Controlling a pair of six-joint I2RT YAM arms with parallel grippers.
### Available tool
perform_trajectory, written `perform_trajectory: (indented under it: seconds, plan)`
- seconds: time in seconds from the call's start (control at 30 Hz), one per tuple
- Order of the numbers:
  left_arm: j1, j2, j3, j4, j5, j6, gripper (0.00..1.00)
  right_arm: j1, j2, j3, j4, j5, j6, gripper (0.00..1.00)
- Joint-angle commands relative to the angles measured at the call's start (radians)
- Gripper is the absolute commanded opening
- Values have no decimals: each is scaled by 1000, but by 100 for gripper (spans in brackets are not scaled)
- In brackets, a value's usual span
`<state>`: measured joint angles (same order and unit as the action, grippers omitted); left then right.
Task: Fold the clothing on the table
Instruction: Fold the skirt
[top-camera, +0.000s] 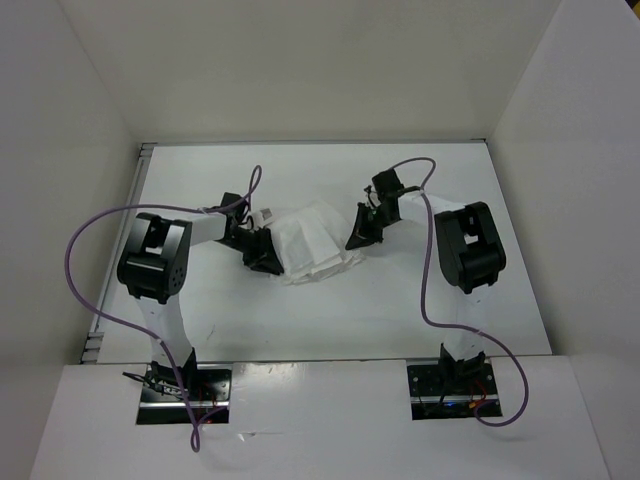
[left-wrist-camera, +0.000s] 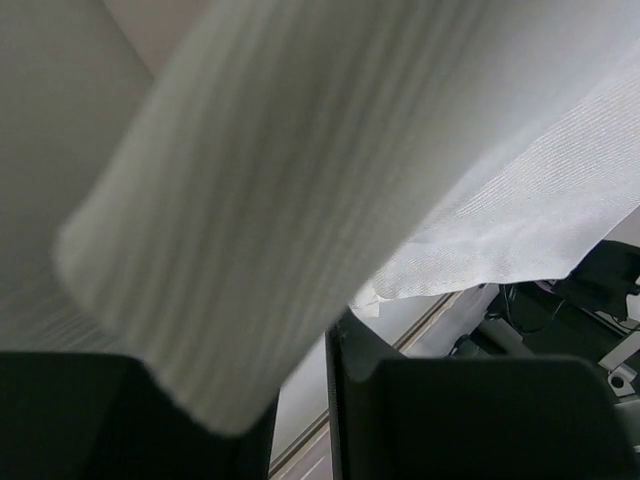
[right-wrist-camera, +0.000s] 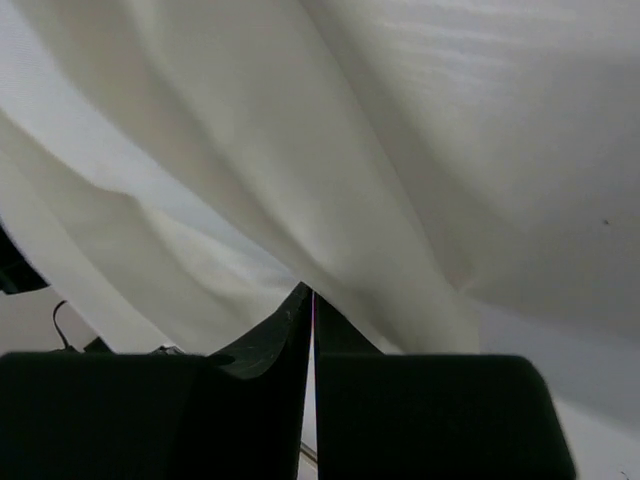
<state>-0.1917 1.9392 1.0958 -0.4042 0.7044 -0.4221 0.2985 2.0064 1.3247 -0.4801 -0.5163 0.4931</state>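
A small white pleated piece of clothing (top-camera: 312, 245) is seen near the middle of the white bench (top-camera: 300, 320), its long axis stretched left to right between the two arms. The left hand (top-camera: 268, 252) is placed at its left end and the right hand (top-camera: 358, 235) at its right end, so neither is nearer. The right hand's fingers (right-wrist-camera: 250, 400) are pressed together, seemingly pinching a thin edge of cloth. The left hand's jaws are held partly apart with a fold draped between them; whether that fold is gripped cannot be told.
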Motion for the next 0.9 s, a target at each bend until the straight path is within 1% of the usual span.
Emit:
perform_trajectory:
  seconds: [0.0,0.13,0.17,0.2,0.23,0.27,0.3,0.33,0.37,0.4,0.43,0.47,0.5,0.53,0.6,0.63,0.7,0.73,0.77,0.8,0.87]
  plan:
    - [-23,-14,-37,8,-54,3,29,-13,3,-61,38,38,-21,7]
    - [-23,-40,-37,-11,-54,3,26,-22,-46,-70,35,47,-21,8]
    - [-23,-90,-37,-21,-54,3,26,-22,-64,-52,14,47,-21,8]
    - [-23,-124,-28,-47,-54,3,26,-22,-118,-41,0,64,-21,8]
    - [-23,-164,-28,-64,-54,3,29,-22,-151,-16,-18,96,-21,8]
    - [-23,-252,-8,-97,-65,14,32,-22,-188,-4,-59,116,-10,8]
    - [-23,-302,19,-114,-74,14,35,-22,-271,8,-78,137,-10,9]
    - [-23,-395,33,-128,-74,25,40,-22,-315,17,-93,178,2,16]
    - [-23,-445,48,-140,-83,25,43,-22,-358,18,-104,197,2,20]
    - [-23,-492,49,-140,-83,37,46,-33,-445,18,-104,211,15,22]
    - [-23,-587,49,-140,-95,26,49,-48,-486,-1,-104,222,24,30]
    - [-11,-630,49,-112,-108,14,52,-59,-523,-16,-104,222,24,36]
    - [-2,-669,24,-95,-117,0,55,-71,-591,-54,-95,222,35,38]
    - [-2,-731,-14,-82,-126,-27,56,-82,-619,-76,-95,191,35,41]
    - [11,-779,-60,-59,-150,-55,57,-117,-694,-148,-69,180,35,46]
    - [11,-818,-80,-59,-161,-81,57,-127,-716,-172,-57,171,35,52]
    - [11,-877,-163,-47,-175,-110,63,-151,-767,-237,-48,171,35,61]
    - [11,-900,-193,-30,-184,-142,63,-151,-781,-254,-48,159,18,69]
    - [11,-925,-226,-19,-184,-164,63,-168,-794,-269,-60,148,9,86]
    - [11,-975,-285,-9,-184,-188,63,-183,-810,-297,-71,148,9,95]
    - [11,-1057,-336,27,-195,-257,63,-222,-847,-337,-81,119,-24,100]
